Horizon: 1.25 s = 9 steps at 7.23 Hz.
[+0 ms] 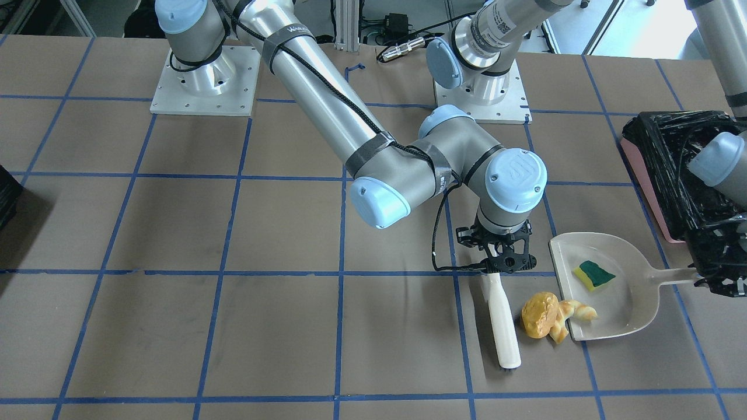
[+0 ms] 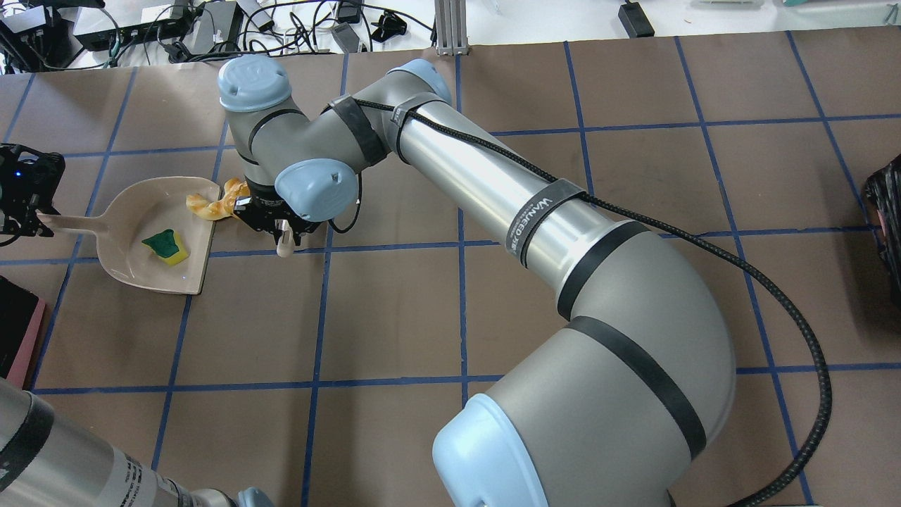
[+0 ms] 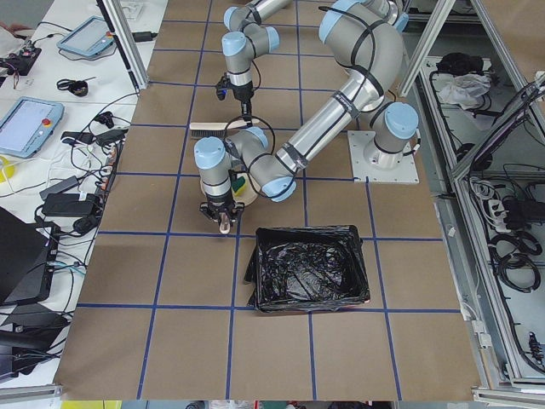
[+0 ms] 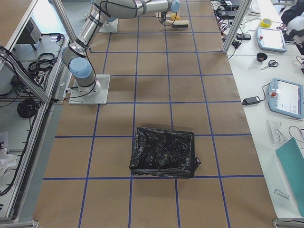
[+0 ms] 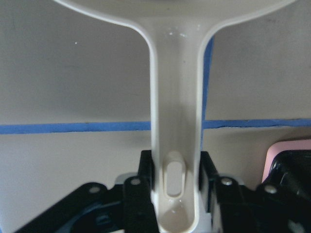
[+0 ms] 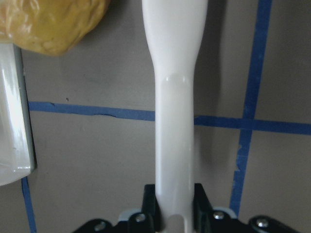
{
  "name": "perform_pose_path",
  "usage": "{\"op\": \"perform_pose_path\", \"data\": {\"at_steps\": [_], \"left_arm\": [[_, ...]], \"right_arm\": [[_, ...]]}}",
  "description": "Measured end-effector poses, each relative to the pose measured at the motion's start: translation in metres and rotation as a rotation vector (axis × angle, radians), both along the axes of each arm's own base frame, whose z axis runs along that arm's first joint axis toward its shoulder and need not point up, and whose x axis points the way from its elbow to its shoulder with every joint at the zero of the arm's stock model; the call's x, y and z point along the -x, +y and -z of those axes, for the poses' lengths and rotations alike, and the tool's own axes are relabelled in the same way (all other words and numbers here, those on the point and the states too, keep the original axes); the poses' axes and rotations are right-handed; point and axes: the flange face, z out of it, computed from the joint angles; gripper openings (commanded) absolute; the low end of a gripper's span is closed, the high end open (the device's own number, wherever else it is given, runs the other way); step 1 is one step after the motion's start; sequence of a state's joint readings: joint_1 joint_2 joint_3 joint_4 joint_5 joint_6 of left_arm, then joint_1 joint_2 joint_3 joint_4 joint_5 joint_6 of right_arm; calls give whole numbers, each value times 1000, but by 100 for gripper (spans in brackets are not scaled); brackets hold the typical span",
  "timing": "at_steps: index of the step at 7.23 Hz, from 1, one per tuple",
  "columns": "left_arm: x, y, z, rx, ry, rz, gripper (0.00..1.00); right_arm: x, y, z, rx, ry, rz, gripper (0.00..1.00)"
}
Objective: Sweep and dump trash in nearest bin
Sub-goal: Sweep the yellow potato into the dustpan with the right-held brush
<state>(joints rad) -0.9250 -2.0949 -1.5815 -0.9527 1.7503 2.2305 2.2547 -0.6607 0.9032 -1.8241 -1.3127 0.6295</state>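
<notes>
My right gripper (image 1: 496,269) is shut on the handle of a white brush (image 1: 503,326) that lies on the table, bristles toward the front edge. The yellow-brown lump (image 1: 540,315) lies just beside the brush, touching the twisted bread (image 1: 578,312), which rests across the lip of the white dustpan (image 1: 627,291). The green-and-yellow sponge (image 1: 594,275) lies inside the dustpan. My left gripper (image 1: 697,274) is shut on the dustpan handle (image 5: 175,121). The pink bin (image 1: 671,163) with its black bag stands right behind the left gripper. In the right wrist view the lump (image 6: 53,24) lies left of the brush handle (image 6: 175,121).
An all-dark box (image 1: 7,192) stands at the table's opposite end, also at the overhead view's right edge (image 2: 887,232). The right arm's elbow (image 1: 385,175) reaches across the middle of the table. Blue tape lines grid the brown table (image 1: 175,326).
</notes>
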Motion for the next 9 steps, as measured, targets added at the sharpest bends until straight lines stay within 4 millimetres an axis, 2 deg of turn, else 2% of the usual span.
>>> {"op": "perform_pose_path", "data": {"at_steps": [3, 6, 7, 9], "left_arm": [[0, 0, 0, 0, 0, 1, 0], [0, 0, 0, 1, -1, 1, 0], [0, 0, 0, 1, 0, 1, 0], [0, 0, 0, 1, 0, 1, 0]], "right_arm": [[-48, 47, 9, -58, -37, 61, 0], [-99, 69, 13, -97, -126, 100, 0], [-110, 74, 11, -99, -165, 79, 0], [-117, 78, 10, -19, -229, -138, 0]]}}
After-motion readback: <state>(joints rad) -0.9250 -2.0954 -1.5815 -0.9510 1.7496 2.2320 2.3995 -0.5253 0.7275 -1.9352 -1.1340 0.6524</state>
